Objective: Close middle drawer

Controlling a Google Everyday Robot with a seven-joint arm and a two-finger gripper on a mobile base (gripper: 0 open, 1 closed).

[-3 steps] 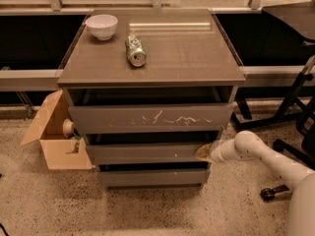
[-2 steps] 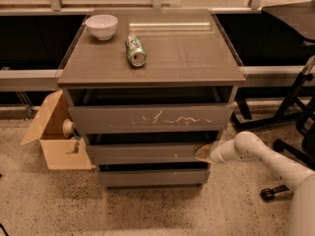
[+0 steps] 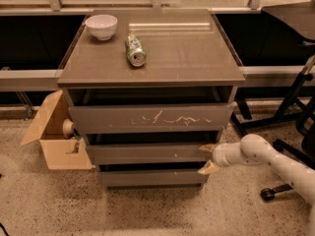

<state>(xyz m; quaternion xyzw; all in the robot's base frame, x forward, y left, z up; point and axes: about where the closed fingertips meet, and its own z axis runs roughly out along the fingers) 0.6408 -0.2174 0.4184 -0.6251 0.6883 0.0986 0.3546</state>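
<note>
Grey-brown wooden middle drawer [image 3: 147, 153], flat-fronted and handleless, is sitting slightly out, unchanged from a second ago, so the closing push is not yet taking effect. White robot gripper [image 3: 207, 158] is hanging at its right end, with beige fingers [image 3: 206, 147] spread apart.

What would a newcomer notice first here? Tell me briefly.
The white arm comes in from the right, its gripper with jaws spread at the right end of the middle drawer, which stands slightly out. Above it, the top drawer bears white scratches. The cabinet top holds a can on its side and a white bowl.
</note>
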